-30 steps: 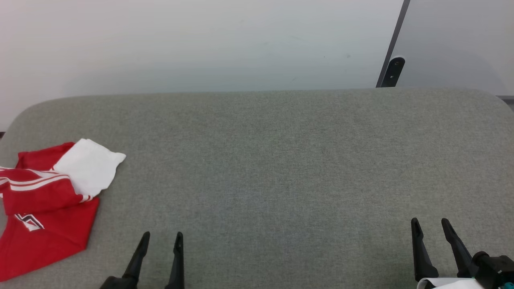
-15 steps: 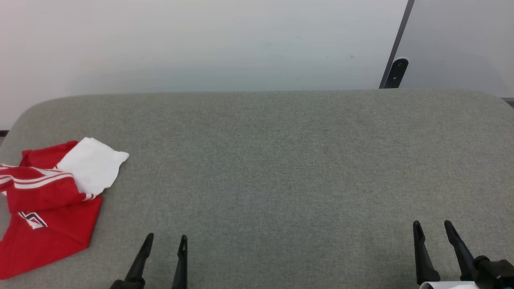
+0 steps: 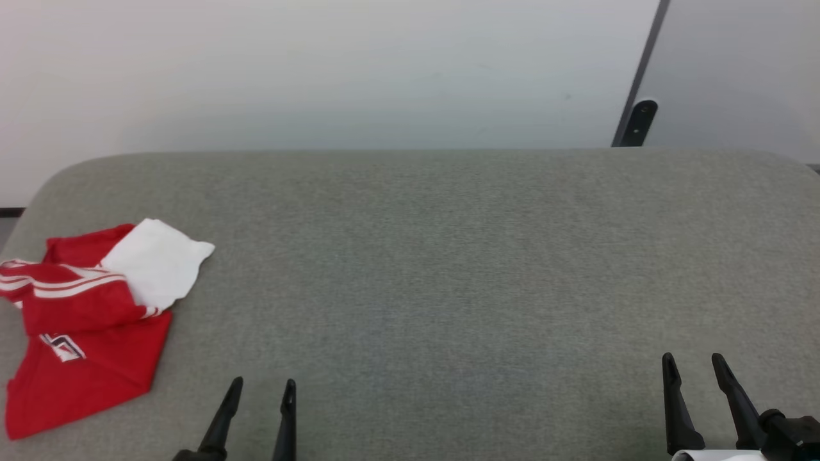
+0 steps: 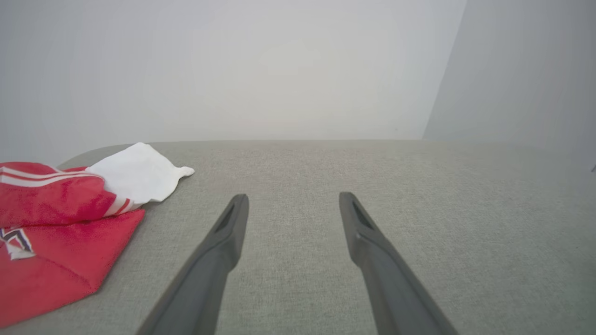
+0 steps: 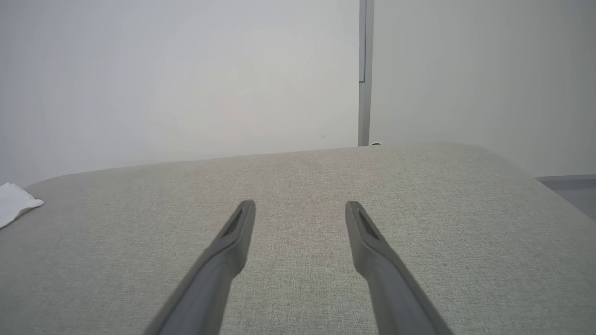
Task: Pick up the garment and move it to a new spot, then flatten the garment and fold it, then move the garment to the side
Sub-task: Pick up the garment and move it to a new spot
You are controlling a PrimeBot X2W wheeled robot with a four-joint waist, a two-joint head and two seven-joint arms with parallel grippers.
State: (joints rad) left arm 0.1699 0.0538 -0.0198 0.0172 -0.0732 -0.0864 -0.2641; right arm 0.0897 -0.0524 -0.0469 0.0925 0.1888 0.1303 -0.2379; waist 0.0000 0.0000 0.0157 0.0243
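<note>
Slightly panned view, garment [image 3: 96,326] unmoved, left pincer [image 3: 264,381], right pincer [image 3: 692,356] spread

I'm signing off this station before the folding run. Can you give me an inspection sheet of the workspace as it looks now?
Surface: grey fabric-covered table, rounded far corners, no marks seen.
Job's things: red and white shirt lying crumpled at the table's left end, not flattened or folded.
Clutter: nothing seen.
Grippers: left gripper and right gripper both open, holding nothing, near the front edge, apart from the shirt.
Cables: nothing seen.
Surroundings: pale wall behind; black fitting at the right rear.
</note>
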